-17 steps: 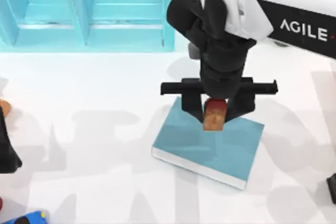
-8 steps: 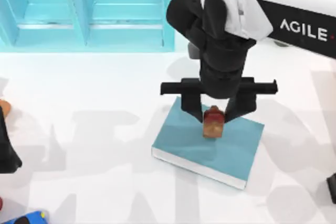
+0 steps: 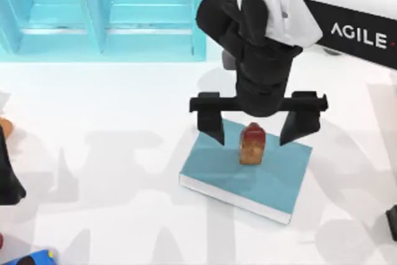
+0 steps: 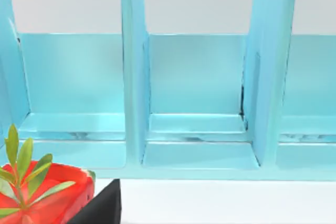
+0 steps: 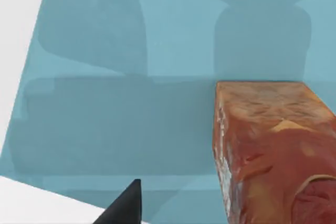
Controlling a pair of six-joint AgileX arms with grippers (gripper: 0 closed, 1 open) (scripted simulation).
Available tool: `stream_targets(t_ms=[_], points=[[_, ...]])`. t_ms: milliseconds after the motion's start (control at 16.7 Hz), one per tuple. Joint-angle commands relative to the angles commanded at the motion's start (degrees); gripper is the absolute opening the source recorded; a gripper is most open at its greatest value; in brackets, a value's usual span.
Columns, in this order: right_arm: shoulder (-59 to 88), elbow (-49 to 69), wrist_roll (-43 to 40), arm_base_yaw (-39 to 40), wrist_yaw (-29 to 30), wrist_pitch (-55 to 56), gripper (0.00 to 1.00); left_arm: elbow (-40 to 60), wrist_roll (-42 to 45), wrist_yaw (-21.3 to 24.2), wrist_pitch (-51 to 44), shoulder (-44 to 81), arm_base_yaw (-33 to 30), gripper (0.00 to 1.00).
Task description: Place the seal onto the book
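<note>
The seal (image 3: 252, 144), a small block with a dark red top and mottled orange body, stands upright on the teal-blue book (image 3: 273, 175) right of the table's centre. My right gripper (image 3: 255, 133) hangs over it, open, one finger on each side and clear of the block. In the right wrist view the seal (image 5: 270, 150) rests on the book's cover (image 5: 115, 114), with one dark fingertip (image 5: 127, 206) off to its side. My left arm (image 3: 7, 175) stays parked at the left edge.
A light-blue shelf unit (image 3: 102, 13) runs along the back left, its compartments (image 4: 194, 98) facing the left wrist camera. A red pot with green leaves (image 4: 39, 192) sits by the left arm. A blue object (image 3: 31, 257) lies at the front left corner.
The right gripper has opened and let go of the seal. The seal dropped slightly and now stands on the book by itself.
</note>
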Motion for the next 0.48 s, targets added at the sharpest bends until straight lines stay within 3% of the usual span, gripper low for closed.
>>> stream_targets(t_ms=[480], points=[[-0.03, 0.8, 0.0, -0.07, 0.01, -0.85, 1.0, 0.0, 0.0, 0.0, 0.0, 0.0, 0.0, 1.0]])
